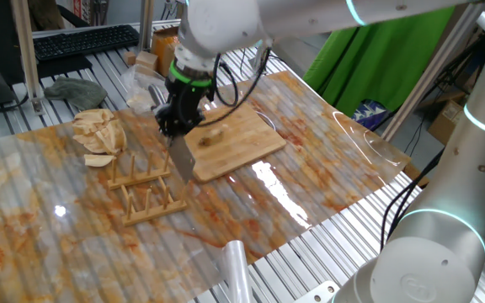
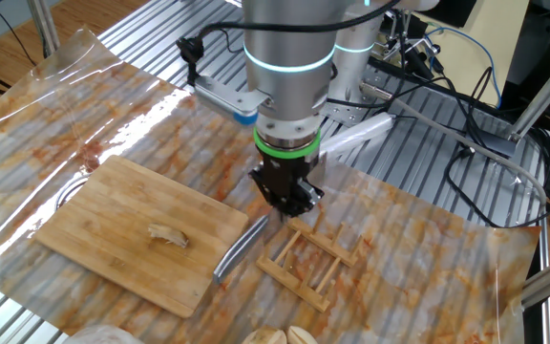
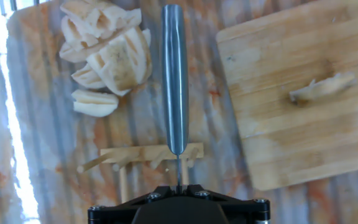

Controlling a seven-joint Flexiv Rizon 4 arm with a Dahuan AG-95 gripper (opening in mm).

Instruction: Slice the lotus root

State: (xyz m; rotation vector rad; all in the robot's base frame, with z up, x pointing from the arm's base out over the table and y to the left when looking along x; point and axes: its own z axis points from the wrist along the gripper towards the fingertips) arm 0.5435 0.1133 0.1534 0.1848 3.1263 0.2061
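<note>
Tabletop; gripper (image 2: pixel 285 204) fingertips hidden

Table (image 1: pixel 327 189) w/ marbled sheet: cutting board (image 1: pixel 230 143), wooden rack (image 1: pixel 146 189), heap of pale wedges (image 1: pixel 99 135).

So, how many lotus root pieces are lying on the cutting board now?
1. A single lotus root piece lies near the middle of the cutting board, apart from the cleaver. Thin slices within it could be hidden.
</note>
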